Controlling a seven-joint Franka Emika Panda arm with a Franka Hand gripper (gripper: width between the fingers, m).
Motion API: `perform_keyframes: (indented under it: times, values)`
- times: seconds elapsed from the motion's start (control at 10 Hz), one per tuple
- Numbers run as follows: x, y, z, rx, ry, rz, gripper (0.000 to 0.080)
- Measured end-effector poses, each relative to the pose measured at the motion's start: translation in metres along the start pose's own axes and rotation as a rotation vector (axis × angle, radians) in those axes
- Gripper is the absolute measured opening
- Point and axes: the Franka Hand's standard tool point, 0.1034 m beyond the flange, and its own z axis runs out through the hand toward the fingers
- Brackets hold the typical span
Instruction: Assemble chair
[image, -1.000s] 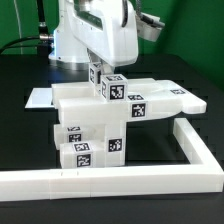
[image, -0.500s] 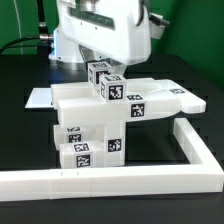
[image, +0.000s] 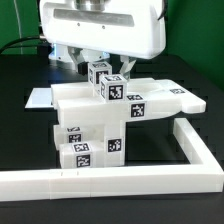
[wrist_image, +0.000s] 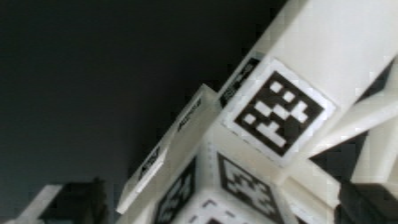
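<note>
I see the gripper (image: 107, 68) low over the chair (image: 120, 115), fingers either side of its top cube (image: 105, 80). They are open, not clamping it.

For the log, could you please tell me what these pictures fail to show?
- Exterior view: the gripper is partly behind the tagged cube and under the arm's body.
- Exterior view: the chair assembly hides its own rear side.
- Wrist view: close tagged parts fill the right half; the fingers are indistinct.
</note>
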Motion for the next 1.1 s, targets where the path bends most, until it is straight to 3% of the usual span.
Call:
perform_keyframes:
  times: [0.3, 1.0, 1.1]
  values:
    - [0.0018, 0.0018, -0.0001, -0.027, 0.015, -0.294, 0.0649]
    - [0.0032, 0.004, -0.0001, -0.042, 0.008, -0.806, 0.0649]
    - [0.0031, 0.0041, -0.0001, -0.042, 0.008, -0.797, 0.0526]
